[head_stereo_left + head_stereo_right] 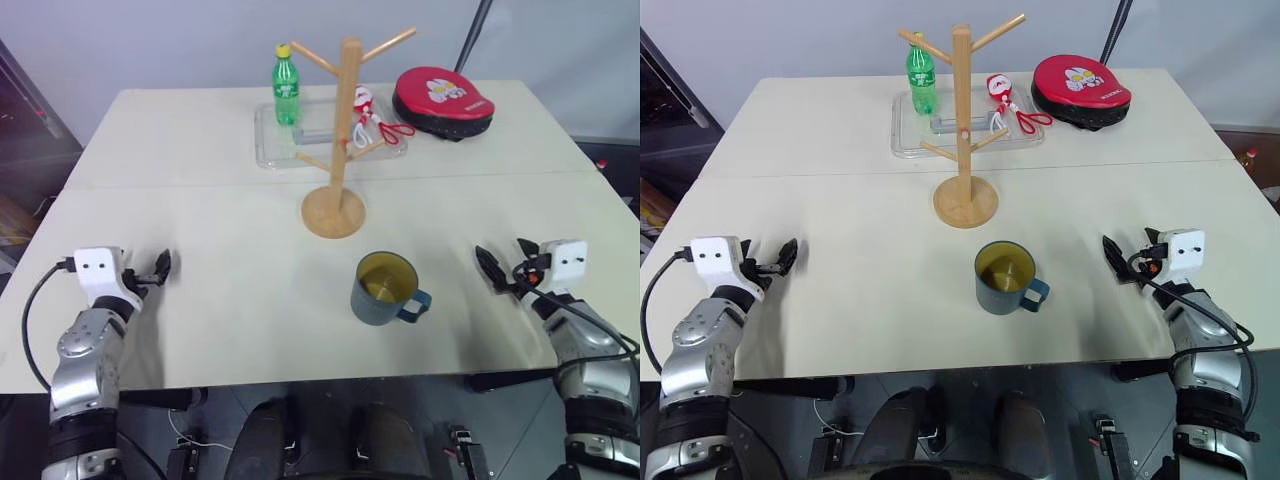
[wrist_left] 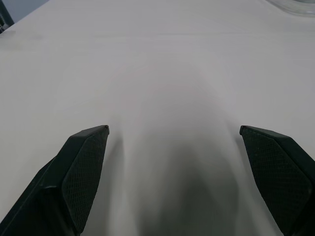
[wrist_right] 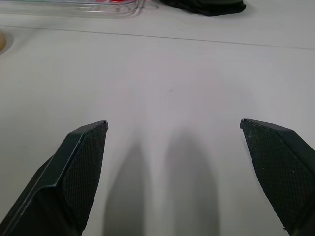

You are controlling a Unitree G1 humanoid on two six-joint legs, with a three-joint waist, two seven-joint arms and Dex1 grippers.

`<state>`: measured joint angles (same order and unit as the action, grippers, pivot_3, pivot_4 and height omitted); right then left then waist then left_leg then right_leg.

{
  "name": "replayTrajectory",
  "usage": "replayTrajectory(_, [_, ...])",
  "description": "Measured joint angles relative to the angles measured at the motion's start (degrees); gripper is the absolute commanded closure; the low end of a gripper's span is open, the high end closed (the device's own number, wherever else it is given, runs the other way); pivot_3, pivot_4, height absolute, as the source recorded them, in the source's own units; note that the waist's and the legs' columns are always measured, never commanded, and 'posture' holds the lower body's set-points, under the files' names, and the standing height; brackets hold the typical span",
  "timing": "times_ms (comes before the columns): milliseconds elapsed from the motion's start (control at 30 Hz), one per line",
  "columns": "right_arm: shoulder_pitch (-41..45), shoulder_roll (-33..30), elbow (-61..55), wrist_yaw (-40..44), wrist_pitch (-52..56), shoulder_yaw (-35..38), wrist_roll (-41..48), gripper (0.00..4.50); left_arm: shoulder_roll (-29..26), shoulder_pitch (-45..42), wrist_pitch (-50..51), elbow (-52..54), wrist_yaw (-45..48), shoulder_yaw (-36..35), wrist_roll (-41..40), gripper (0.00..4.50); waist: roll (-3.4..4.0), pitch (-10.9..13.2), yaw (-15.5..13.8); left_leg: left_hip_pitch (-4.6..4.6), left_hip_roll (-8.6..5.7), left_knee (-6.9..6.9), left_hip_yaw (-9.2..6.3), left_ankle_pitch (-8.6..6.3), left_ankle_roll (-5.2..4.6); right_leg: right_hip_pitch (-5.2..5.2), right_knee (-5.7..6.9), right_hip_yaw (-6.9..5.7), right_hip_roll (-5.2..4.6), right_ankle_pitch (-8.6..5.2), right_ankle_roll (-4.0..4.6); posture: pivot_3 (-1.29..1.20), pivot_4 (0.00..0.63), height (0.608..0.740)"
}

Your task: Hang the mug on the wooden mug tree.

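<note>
Mug (image 1: 384, 289) stands upright on the pale table (image 1: 200, 250), near the front edge and about midway between the two arms; yellow inside, blue handle turned toward the robot's right. Wooden mug tree (image 1: 338, 150) stands just behind it on its round base, apart from the mug, all pegs bare. Behind the tree lies a clear tray (image 1: 270, 140) with a green bottle (image 1: 286, 85) upright in it, and red-handled scissors (image 1: 372, 118) at the tray's right end. A red and black pad (image 1: 442, 102) rests further right at the back of the table. Left gripper (image 1: 155, 268) hovers low over the table's left side, right gripper (image 1: 497, 268) over the right side, both well apart from the mug.

Right eye view: same layout; the mug sits in front of the tree base with a clear gap between them.

Left wrist view: two black fingers (image 2: 78, 182) spread wide, bare table surface between them, nothing held.

Right wrist view: fingers (image 3: 74, 177) likewise spread wide over bare table, nothing between them; tray edge and dark pad at the far side.
</note>
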<state>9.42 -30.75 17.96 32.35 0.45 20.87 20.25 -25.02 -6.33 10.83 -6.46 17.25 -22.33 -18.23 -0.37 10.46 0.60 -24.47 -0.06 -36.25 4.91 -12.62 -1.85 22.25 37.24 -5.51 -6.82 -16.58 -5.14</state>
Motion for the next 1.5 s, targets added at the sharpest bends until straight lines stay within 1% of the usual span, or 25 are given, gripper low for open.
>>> replayTrajectory(200, [-1.83, 0.48, -2.06, -0.68, 0.02, -0.1, 0.0, 0.02, -0.48, -0.19, 1.0, 0.56, 1.73, 0.07, -0.4, 0.0, 0.0, 0.0, 0.0, 0.0, 0.0, 0.0, 0.0, 0.0, 0.0, 0.0, 0.0, 0.0, 0.0, 0.0, 0.0, 0.0, 0.15, 0.739])
replayTrajectory(333, [-3.76, 0.5, -5.68, -1.64, 0.57, -0.04, 0.1, 0.02, -0.48, -0.95, 1.98, 0.57, 3.1, 0.44, -1.18, 0.0, 0.0, 0.0, -0.05, 0.0, 0.0, 0.0, -0.01, 0.0, 0.01, 0.0, 0.0, 0.0, 0.0, 0.0, 0.0, 0.0, 0.15, 0.739])
replayTrajectory(433, [-5.17, 0.49, -8.49, -2.36, 1.07, 0.33, 0.26, 0.02, -0.31, -1.81, 2.21, 0.69, 4.58, 1.81, -1.3, 0.0, 0.0, 0.0, -0.08, -0.01, 0.0, 0.0, -0.01, -0.01, 0.01, 0.0, -0.01, 0.0, 0.0, 0.0, 0.0, 0.0, 0.15, 0.739])
replayTrajectory(600, [-9.88, 0.86, -15.2, -4.7, 2.39, 1.97, 0.85, 0.02, 0.45, -3.1, 1.01, 2.03, 9.89, 5.06, -2.54, 0.0, 0.0, 0.0, -0.24, -0.01, 0.0, 0.0, 0.0, -0.07, 0.12, -0.01, -0.02, 0.0, -0.01, 0.0, 0.0, 0.0, 0.15, 0.739])
replayTrajectory(700, [-16.59, 3.95, -25.04, -7.78, 3.14, 3.25, 1.16, 0.02, 0.97, -5.06, -0.53, 2.09, 14.64, 8.77, -2.53, 0.0, 0.04, -0.02, -0.56, -0.01, 0.01, 0.06, -0.01, -0.06, 0.13, 0.03, -0.02, 0.0, 0.02, -0.01, 0.01, 0.0, 0.15, 0.739])
replayTrajectory(800, [-25.94, 7.25, -35.69, -8.37, 3.66, 2.83, 1.79, 0.02, 1.43, -6.17, -2.3, 2.38, 21.38, 13.77, -2.67, 0.0, 0.11, -0.06, -1.21, -0.01, 0.01, 0.08, 0.01, -0.07, 0.14, 0.01, -0.07, 0.0, 0.02, -0.01, 0.01, 0.0, 0.15, 0.739])
replayTrajectory(933, [-35.07, 7.05, -43.45, -5.4, 4.65, 2.66, 3.83, 0.02, 1.25, -7.33, -2.5, 1.65, 27.02, 15.99, -3.69, 0.0, 0.12, -0.07, -1.2, 0.02, 0.02, 0.04, 0.02, -0.09, 0.15, 0.01, -0.08, 0.04, 0.02, -0.01, 0.0, 0.0, 0.15, 0.739])
replayTrajectory(1100, [-41.63, 5.68, -48.99, -0.36, 6.68, 1.91, 6.21, 0.02, 0.73, -8.86, -2.75, 0.21, 30.9, 16.86, -3.77, 0.0, 0.14, -0.08, -1.22, 0.03, 0.04, 0.04, 0.01, -0.1, 0.14, 0.01, -0.11, 0.05, 0.02, -0.01, 0.02, 0.0, 0.15, 0.739])
replayTrajectory(1167, [-44.88, 5.04, -51.62, 1.66, 6.9, 0.16, 6.46, 0.02, 0.58, -9.17, -2.82, 0.12, 33.19, 17.7, -3.79, 0.0, 0.15, -0.09, -1.36, 0.02, 0.04, 0.08, -0.01, -0.09, 0.13, 0.03, -0.13, 0.04, 0.02, -0.03, 0.03, 0.0, 0.15, 0.739])
replayTrajectory(1233, [-46.18, 5.16, -53.95, 2.1, 7.21, -3.68, 5.3, 0.02, 0.38, -9.14, -2.94, 0.12, 35.11, 18.98, -3.74, 0.0, 0.15, -0.09, -1.34, 0.02, 0.04, 0.08, -0.01, -0.09, 0.13, 0.03, -0.14, 0.04, 0.02, -0.03, 0.03, 0.0, 0.15, 0.739])
replayTrajectory(1367, [-43.76, 8.69, -55.13, -1.0, 7.04, -12.03, 0.05, 0.02, 0.8, -8.54, -3.7, 1.68, 37.43, 20.67, -3.91, 0.0, 0.15, -0.09, -1.15, 0.02, 0.05, 0.07, -0.03, -0.11, 0.16, 0.07, -0.17, 0.05, 0.0, -0.04, 0.05, 0.0, 0.15, 0.739])
replayTrajectory(1500, [-40.41, 12.39, -54.35, -5.05, 6.55, -14.78, -2.55, 0.02, 0.3, -6.4, -1.86, 7.25, 39.67, 21.2, -6.85, 0.0, 0.14, -0.09, -1.21, 0.0, 0.05, 0.08, -0.06, -0.12, 0.17, 0.17, -0.27, 0.05, -0.02, -0.05, 0.07, 0.0, 0.15, 0.739])
